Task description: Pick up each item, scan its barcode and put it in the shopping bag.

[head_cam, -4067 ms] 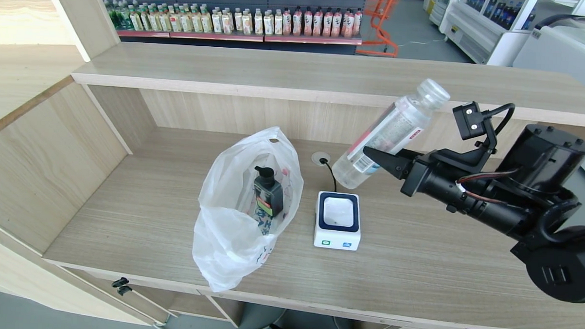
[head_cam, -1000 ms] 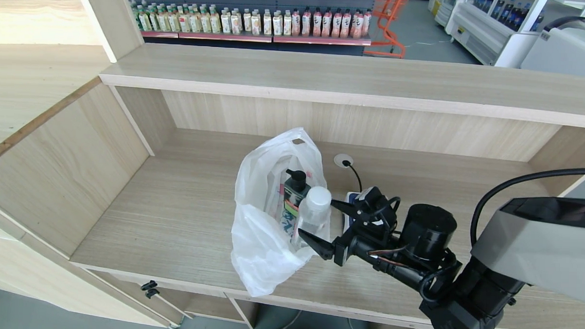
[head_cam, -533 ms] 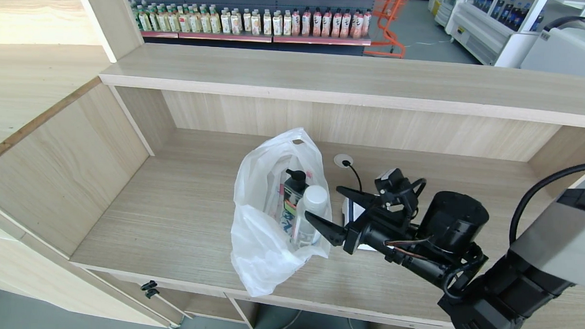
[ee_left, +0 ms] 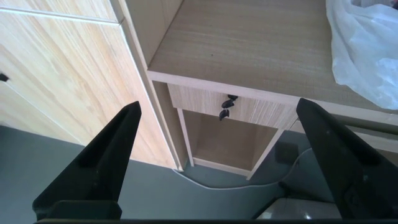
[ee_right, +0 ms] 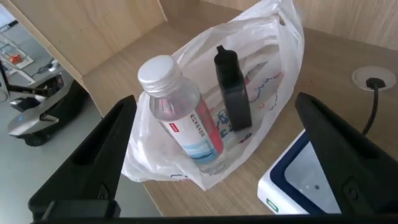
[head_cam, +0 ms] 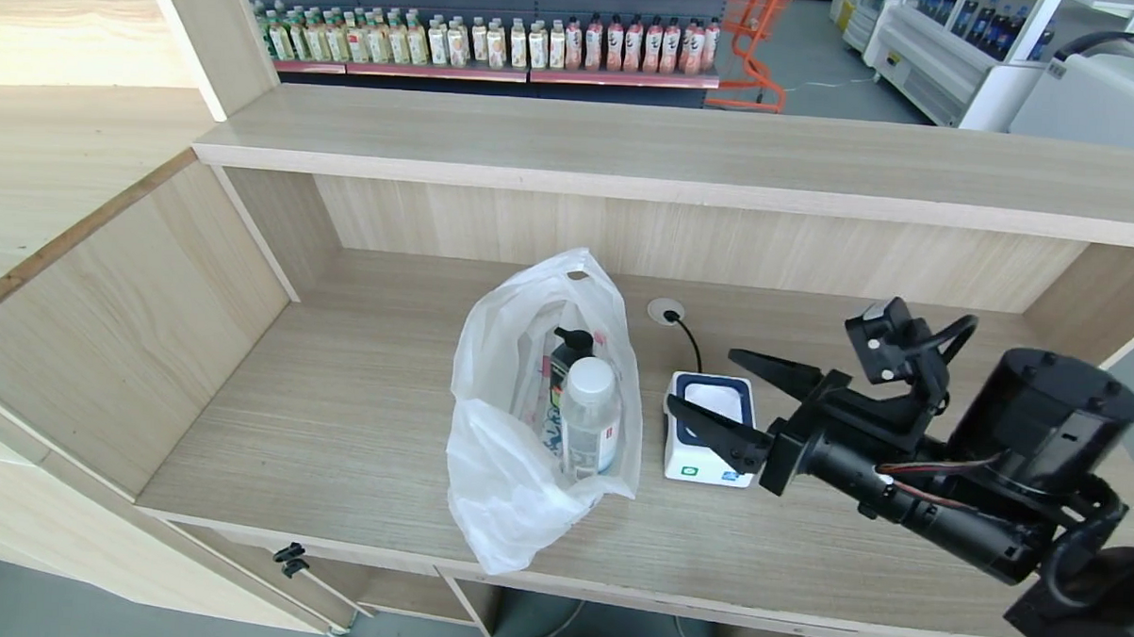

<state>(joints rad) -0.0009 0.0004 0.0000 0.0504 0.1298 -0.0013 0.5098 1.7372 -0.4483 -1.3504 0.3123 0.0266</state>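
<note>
In the centre of my head view the white shopping bag [head_cam: 505, 486] sits open on the tabletop [head_cam: 337, 414]. Inside it the clear water bottle [head_cam: 590, 418] stands upright with its white cap up, just in front of a dark pump bottle [head_cam: 574, 342]. My right gripper [head_cam: 702, 378] hovers right of centre above the scanner [head_cam: 703, 467], which sits just right of the bag, with the fingers spread wide and holding nothing. My left gripper [ee_left: 219, 104] hangs out past the tabletop's front edge, over the floor, its fingers also wide apart and empty.
</note>
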